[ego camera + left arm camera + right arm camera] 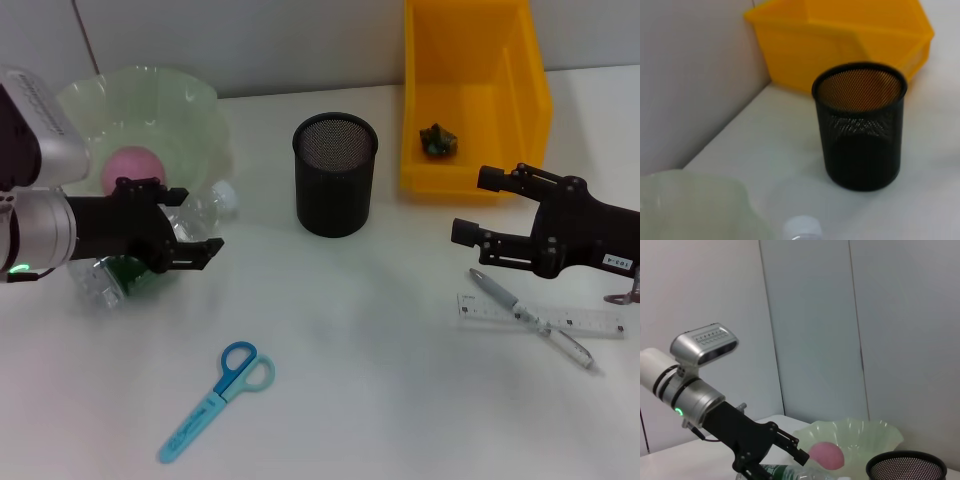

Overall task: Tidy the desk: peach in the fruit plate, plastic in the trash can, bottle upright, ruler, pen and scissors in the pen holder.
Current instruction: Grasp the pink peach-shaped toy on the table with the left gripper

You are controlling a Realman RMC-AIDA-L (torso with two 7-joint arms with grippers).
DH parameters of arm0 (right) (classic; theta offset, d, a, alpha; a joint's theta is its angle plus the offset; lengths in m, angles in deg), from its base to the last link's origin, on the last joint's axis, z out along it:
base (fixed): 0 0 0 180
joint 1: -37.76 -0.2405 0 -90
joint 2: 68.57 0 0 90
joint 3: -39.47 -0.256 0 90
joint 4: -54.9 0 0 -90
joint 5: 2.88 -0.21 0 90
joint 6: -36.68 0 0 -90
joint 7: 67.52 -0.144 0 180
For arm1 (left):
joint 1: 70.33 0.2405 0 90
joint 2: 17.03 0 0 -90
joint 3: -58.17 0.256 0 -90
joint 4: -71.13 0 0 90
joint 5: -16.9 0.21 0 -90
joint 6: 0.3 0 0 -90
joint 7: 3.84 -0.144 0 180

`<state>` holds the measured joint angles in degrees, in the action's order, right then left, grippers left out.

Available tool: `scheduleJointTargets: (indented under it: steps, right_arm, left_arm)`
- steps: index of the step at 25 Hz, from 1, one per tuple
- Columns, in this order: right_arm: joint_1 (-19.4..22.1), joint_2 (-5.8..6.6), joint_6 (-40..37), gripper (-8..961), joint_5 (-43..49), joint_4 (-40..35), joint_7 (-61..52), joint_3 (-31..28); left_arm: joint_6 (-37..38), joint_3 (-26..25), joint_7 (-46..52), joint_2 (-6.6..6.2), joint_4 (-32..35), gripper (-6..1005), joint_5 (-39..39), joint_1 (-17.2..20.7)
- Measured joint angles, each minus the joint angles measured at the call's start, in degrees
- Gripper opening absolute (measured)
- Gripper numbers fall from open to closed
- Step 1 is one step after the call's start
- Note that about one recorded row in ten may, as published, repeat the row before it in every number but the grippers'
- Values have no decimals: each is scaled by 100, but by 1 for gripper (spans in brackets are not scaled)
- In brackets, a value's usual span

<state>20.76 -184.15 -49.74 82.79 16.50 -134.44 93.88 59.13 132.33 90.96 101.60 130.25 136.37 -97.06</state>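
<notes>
On the white desk, the pink peach [133,169] already sat in the ruffled pale-green fruit plate [195,105], and a dark plastic scrap [439,139] lay in the yellow bin [472,40]. The left gripper [185,230], fingers apart, hovered over the lying clear bottle [205,208]. The right gripper [480,208] was open above the clear ruler [590,322] and silver pen [500,293] (blue scissors [220,396] untouched); the black mesh holder [335,175] stood empty.

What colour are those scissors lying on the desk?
The scissors are light blue, with a darker blue handle ring; the head view shows them best.
</notes>
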Motion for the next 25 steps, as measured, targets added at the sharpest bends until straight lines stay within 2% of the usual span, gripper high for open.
scheduleJointTargets:
  steps: [8,13,15,22,25]
  right_arm:
    - [-5,2,-4,841,89,0,-47,0]
    - [-23,4,-10,841,100,-16,-110,5]
    - [-29,8,-11,841,129,-26,-128,5]
    - [-41,10,-29,841,233,-58,-203,0]
    - [-40,11,-41,841,233,-61,-209,-1]
  left_arm:
    - [-45,3,124,-6,61,807,88,-28]
    - [-152,-13,399,-5,106,807,460,-100]
    - [-190,26,724,4,64,807,906,-258]
    - [334,307,1197,-8,246,806,1262,-371]
    - [721,492,1426,7,814,806,1501,-235]
